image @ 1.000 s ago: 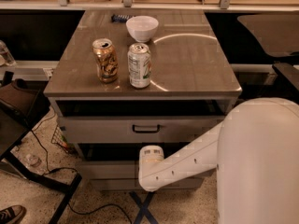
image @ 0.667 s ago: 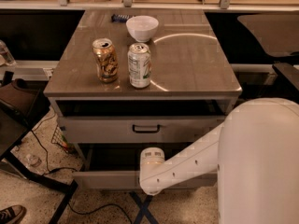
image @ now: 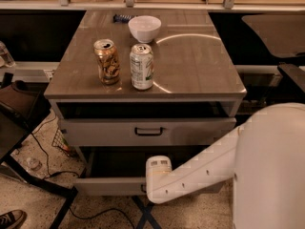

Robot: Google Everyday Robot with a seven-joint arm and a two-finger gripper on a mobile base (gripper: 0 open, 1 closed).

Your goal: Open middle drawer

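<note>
Gold can (image: 106,61), white can (image: 142,66) and bowl (image: 144,28) stand on the countertop (image: 200,66).

Warm, dim indoor light fell from above. The tabletop (image: 200,75) carried a bright curved streak of glare and a sheen along its far edge. Deep shadow filled the pulled-out middle drawer (image: 109,186). The gripper (image: 144,188), at that drawer's front, sat shaded under the pale arm (image: 200,171).

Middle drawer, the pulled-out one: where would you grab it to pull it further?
By the small dark handle at the centre of its flat front, coming straight from the front: the middle drawer slides out that way and its front offers no other hold. The gripper is down at that spot, hidden behind the arm.
</note>
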